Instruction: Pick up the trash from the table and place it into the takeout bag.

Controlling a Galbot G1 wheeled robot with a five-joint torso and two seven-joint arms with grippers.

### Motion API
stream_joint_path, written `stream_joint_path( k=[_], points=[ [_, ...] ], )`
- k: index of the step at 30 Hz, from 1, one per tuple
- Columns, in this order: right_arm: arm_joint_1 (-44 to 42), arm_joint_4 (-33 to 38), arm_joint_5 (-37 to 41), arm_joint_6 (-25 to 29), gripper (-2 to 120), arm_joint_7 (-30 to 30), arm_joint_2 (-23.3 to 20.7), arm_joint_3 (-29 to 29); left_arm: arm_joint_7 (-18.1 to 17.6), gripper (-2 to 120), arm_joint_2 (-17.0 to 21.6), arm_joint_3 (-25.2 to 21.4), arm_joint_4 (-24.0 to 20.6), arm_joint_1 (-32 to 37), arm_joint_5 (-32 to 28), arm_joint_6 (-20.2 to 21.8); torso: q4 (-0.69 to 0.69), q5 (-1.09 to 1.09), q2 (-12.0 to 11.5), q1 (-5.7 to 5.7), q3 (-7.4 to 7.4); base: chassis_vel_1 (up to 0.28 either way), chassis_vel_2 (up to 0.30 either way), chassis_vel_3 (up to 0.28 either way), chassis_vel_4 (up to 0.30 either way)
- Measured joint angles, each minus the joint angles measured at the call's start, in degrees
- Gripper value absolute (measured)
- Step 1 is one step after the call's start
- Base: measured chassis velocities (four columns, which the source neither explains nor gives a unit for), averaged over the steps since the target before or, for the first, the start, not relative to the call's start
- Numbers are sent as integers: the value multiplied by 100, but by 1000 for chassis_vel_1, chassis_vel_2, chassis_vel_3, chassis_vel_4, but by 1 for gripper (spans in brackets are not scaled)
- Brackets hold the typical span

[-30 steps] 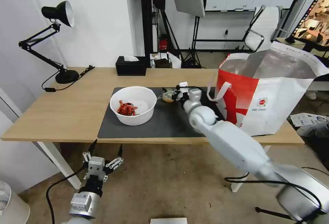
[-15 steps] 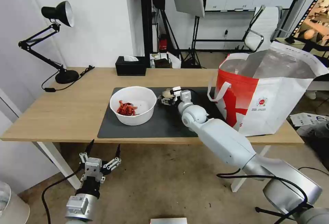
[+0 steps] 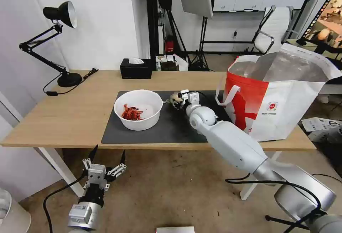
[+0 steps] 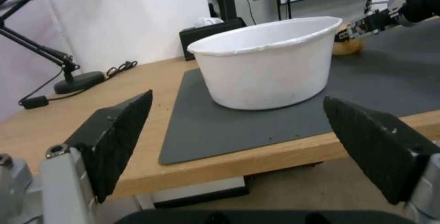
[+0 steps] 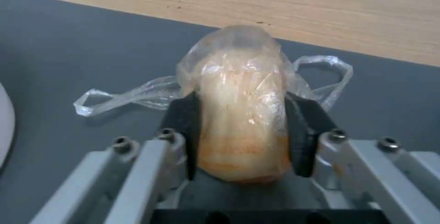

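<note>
A yellowish lump in clear wrap [image 5: 243,114] sits between the black pads of my right gripper [image 5: 242,121], which is closing on it just above the dark grey mat [image 3: 171,126]. That gripper [image 3: 177,100] sits right of the white bowl [image 3: 138,109] with red shells [image 3: 131,113]. The white-and-red takeout bag [image 3: 281,94] stands open at the table's right end. My left gripper [image 3: 105,157] is held open in front of the table's front edge [image 3: 71,142], facing the bowl [image 4: 268,62].
A black tissue box [image 3: 136,68] stands at the table's back. A black desk lamp [image 3: 57,40] occupies the back left corner, its cable trailing on the wood. Studio stands and a chair fill the room behind.
My right gripper moved down towards the mat and is closing around the wrapped lump, which still rests on the mat. The left arm rose slightly and then held still.
</note>
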Motion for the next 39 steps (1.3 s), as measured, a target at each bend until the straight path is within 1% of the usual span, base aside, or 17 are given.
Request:
stream_joint_path(
  k=[2,7,10,12,15,16,19,20,22,25,27,28,31,32,34,35,39],
  points=[
    [-16,38,34,-1,32,13,-21,8,-3,100,-1,0,-2,2,2,-2,0,0,0,0,0,0,0,0,0],
    [-110,344,273,-5,11,165,-174,58,-10,100,-6,11,-5,4,15,-7,0,0,0,0,0,0,0,0,0],
    [-176,639,370,5,3,258,-307,156,-16,100,-6,19,-21,3,18,-9,0,0,0,0,0,0,0,0,0],
    [-197,755,380,19,2,278,-351,184,-17,100,-6,20,-30,4,18,-9,0,0,0,0,0,0,0,0,0],
    [-326,1604,248,181,1,341,-734,312,-24,100,-4,19,-70,25,21,-12,0,1,0,0,0,0,0,0,0],
    [-326,1604,248,181,1,341,-734,312,-24,100,-4,19,-70,25,21,-12,0,1,0,0,0,0,0,0,0],
    [-455,2590,-36,378,1,369,-1264,576,-31,100,9,-8,-129,70,21,-16,1,2,0,0,0,0,0,0,0],
    [-455,2590,-36,378,1,369,-1264,576,-31,100,9,-8,-129,70,21,-16,1,2,0,0,0,0,0,0,0],
    [-516,3253,-200,445,1,525,-1699,882,-32,100,13,-18,-175,94,21,-46,0,1,0,0,-1,0,0,0,0],
    [-551,3693,-323,436,1,713,-2119,1148,-33,100,12,-17,-184,110,20,-107,0,3,0,0,0,0,0,0,0],
    [-585,4112,-397,245,1,939,-2646,1533,-33,100,11,12,-185,113,28,-127,-1,1,0,-1,-1,0,0,0,0],
    [-585,4112,-397,245,1,939,-2646,1533,-33,100,11,12,-185,113,28,-127,-1,1,0,-1,-1,0,0,0,0],
    [-733,4473,-237,-156,1,1333,-3331,2131,-30,100,12,91,-183,112,83,-128,-1,2,0,-1,-1,0,0,0,0],
    [-733,4473,-237,-156,1,1333,-3331,2131,-30,100,12,91,-183,112,83,-128,-1,2,0,-1,-1,0,0,0,0],
    [-869,4548,454,-449,1,1839,-3746,2449,-26,100,10,165,-171,110,133,-128,-2,2,0,-1,-1,0,0,0,0],
    [-869,4548,454,-449,1,1839,-3746,2449,-26,100,10,165,-171,110,133,-128,-2,2,0,-1,-1,0,0,0,0],
    [-980,4478,1635,-731,1,2390,-4051,2657,0,100,10,299,-179,114,166,-128,-1,1,0,-1,-1,0,0,0,0]
  ],
)
